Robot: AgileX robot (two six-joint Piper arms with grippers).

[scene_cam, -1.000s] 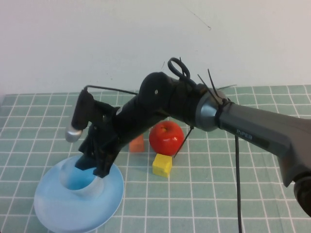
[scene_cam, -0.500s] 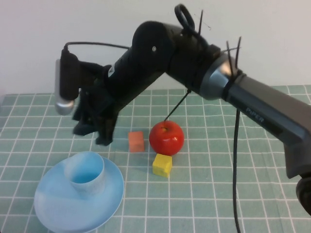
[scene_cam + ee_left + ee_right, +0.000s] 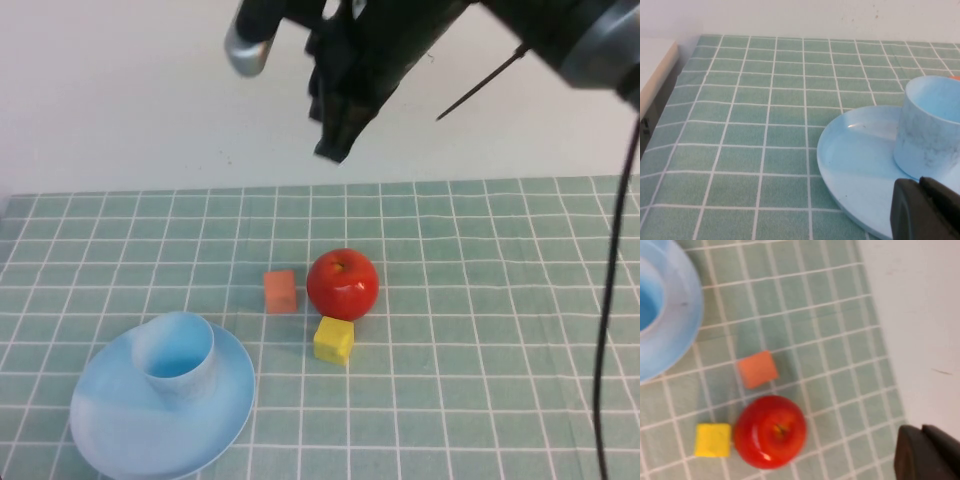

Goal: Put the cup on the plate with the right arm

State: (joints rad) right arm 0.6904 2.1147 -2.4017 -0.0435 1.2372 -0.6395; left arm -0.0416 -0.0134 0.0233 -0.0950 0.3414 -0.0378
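The small light blue plastic cup stands upright on the round light blue plastic plate at lower left, so placing looks finished; the right gripper, shut and empty, hangs at top centre, needing only parking, while the left gripper sits beside the plate, fingers untellable.

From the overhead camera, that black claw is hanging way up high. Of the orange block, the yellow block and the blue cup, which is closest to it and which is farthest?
Going by the high view, with the right gripper raised above the table's far side, fingers shut, holding nothing:
1. Orange block, just left of the apple.
2. Yellow block, in front of the apple.
3. Cup, standing on the plate at front left.

The left gripper sits beside the plate.
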